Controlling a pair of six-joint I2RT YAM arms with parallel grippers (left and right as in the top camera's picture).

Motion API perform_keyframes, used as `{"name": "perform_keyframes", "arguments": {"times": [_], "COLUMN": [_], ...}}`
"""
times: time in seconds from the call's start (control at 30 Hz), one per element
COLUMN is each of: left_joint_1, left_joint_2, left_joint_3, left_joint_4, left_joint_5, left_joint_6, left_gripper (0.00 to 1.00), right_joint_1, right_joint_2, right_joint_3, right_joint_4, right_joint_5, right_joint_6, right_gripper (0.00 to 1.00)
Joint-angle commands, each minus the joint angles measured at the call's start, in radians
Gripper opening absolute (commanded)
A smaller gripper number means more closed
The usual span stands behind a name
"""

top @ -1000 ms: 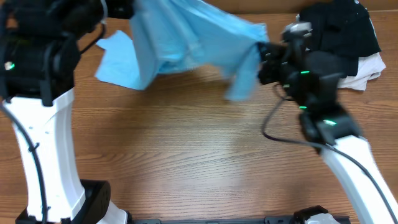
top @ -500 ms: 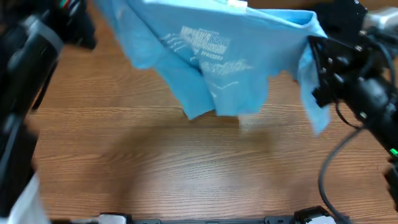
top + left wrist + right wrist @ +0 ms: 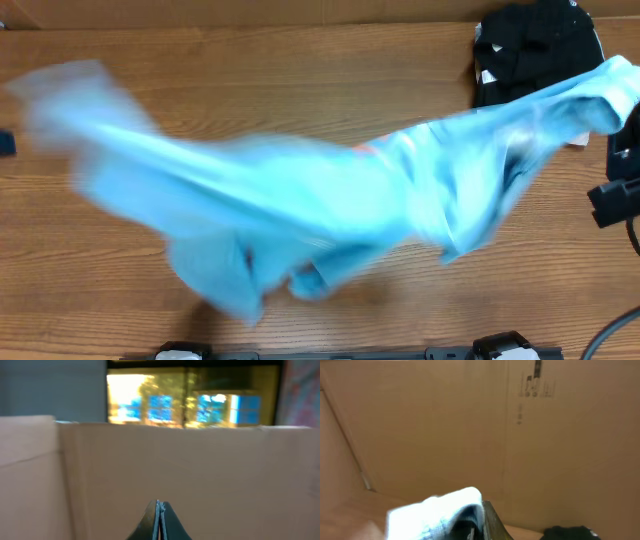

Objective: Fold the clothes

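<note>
The light blue T-shirt (image 3: pixel 330 200), motion-blurred, stretches across the worktop (image 3: pixel 300 80) from 9 o'clock to 2 o'clock, ending beside the black garments (image 3: pixel 530 45). The left tool (image 3: pixel 159 519) is pressed fully closed with no cloth showing. The right tool (image 3: pixel 479 512) pinches a pale bunch of the shirt.

you're looking at a brown wood-grain table (image 3: pixel 300 100), a plain cardboard wall (image 3: pixel 175 475) behind it, and above that a window (image 3: pixel 190 395) glowing yellow with blue patches.
</note>
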Motion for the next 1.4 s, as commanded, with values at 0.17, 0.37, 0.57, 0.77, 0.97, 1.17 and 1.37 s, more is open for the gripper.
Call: {"name": "perform_keyframes", "arguments": {"times": [0.17,0.37,0.57,0.77,0.97,1.17,1.37], "left_joint_1": [0.003,0.003,0.005,0.04,0.15,0.245,0.277], "left_joint_2": [0.083,0.183,0.3,0.34,0.34,0.34,0.344], "left_joint_3": [0.006,0.006,0.006,0.006,0.006,0.006,0.006], "left_joint_4": [0.034,-0.116,-0.153,-0.111,-0.05,-0.024,-0.021], "left_joint_5": [-0.141,0.078,0.09,0.008,0.009,0.034,0.068], "left_joint_6": [0.045,0.045,0.038,0.038,0.031,0.003,0.003], "left_gripper": [0.04,0.04,0.06,0.08,0.1,0.09,0.09], "right_joint_1": [-0.006,-0.006,-0.002,0.072,0.2,0.34,0.533], "right_joint_2": [0.029,0.127,0.298,0.543,0.792,0.983,1.114], "right_joint_3": [0.02,0.02,0.02,0.02,0.02,0.02,0.019], "right_joint_4": [-0.032,-0.088,-0.101,-0.065,0.08,0.307,0.52], "right_joint_5": [0.12,0.067,-0.117,-0.27,-0.343,-0.466,-0.47], "right_joint_6": [-0.004,-0.004,-0.004,-0.003,0.061,0.182,0.276], "right_gripper": [0.04,0.04,0.04,0.04,0.04,0.04,0.04]}}
